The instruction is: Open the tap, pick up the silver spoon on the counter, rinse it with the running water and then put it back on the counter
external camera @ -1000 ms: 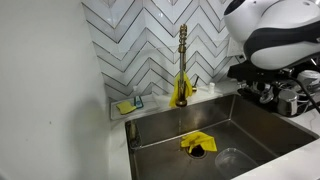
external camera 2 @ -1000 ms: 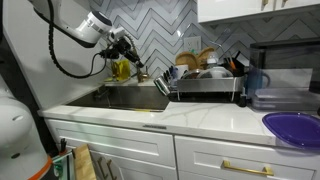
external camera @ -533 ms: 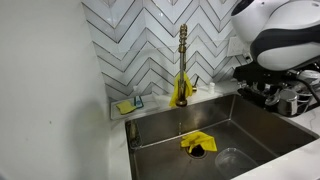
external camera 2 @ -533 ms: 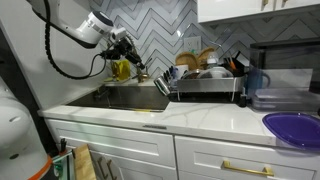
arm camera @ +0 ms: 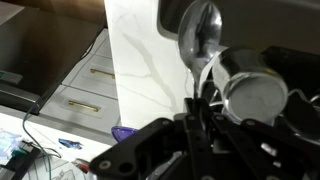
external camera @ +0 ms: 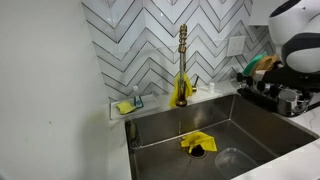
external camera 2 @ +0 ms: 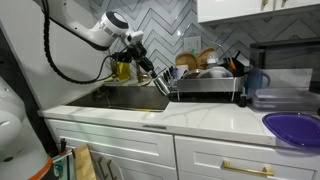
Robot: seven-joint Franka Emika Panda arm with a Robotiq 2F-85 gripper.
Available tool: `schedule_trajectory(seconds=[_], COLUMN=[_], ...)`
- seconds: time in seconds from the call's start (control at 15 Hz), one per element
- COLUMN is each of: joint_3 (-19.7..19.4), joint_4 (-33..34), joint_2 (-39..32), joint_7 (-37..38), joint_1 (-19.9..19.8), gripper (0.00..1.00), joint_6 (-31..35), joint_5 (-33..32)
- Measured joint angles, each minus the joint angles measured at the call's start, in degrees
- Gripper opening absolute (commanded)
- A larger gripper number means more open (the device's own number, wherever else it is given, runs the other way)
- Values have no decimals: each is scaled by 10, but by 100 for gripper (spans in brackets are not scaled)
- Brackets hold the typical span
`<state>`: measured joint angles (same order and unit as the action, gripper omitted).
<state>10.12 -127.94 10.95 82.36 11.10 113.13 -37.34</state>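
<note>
My gripper (external camera 2: 143, 62) is shut on the silver spoon (external camera 2: 156, 79), which slants down from the jaws above the sink's end near the dish rack. In the wrist view the jaws (arm camera: 197, 115) clamp the handle and the spoon's bowl (arm camera: 200, 30) sticks out beyond them, over the white counter (arm camera: 140, 60). The gold tap (external camera: 182, 62) stands at the back of the sink, well apart from my arm (external camera: 300, 40). I cannot make out a water stream. The counter also shows in an exterior view (external camera 2: 200, 118).
The steel sink (external camera: 255, 118) holds a yellow cloth (external camera: 196, 143) over the drain. A yellow sponge (external camera: 126, 106) lies on the back ledge. A dish rack (external camera 2: 205, 85) full of dishes stands beside the sink. A purple lid (external camera 2: 295, 128) is on the counter.
My arm has moved away from the tap toward the dish rack end of the sink, carrying the spoon with it. The tap and cloth have not moved.
</note>
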Motion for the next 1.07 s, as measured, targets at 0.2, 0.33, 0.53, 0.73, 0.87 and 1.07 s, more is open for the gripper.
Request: schedule_trajectory(seconds=[0.2,0.33,0.53,0.73,0.87,1.07], joint_3=[-17,-28,-35,-34,-34,-36], joint_4=[-38,-65,-82,-83,-82,-84], joint_2=[18,27,32,34,34,26], joint_7=[-39,-44,-45,-45,-45,-45], joint_1=[-22,-39,-52,-51,-52,-73], gripper=[2,7,7,2,2,2], joint_6=[30,57,73,73,73,73], joint_5=[7,8,8,9,8,3])
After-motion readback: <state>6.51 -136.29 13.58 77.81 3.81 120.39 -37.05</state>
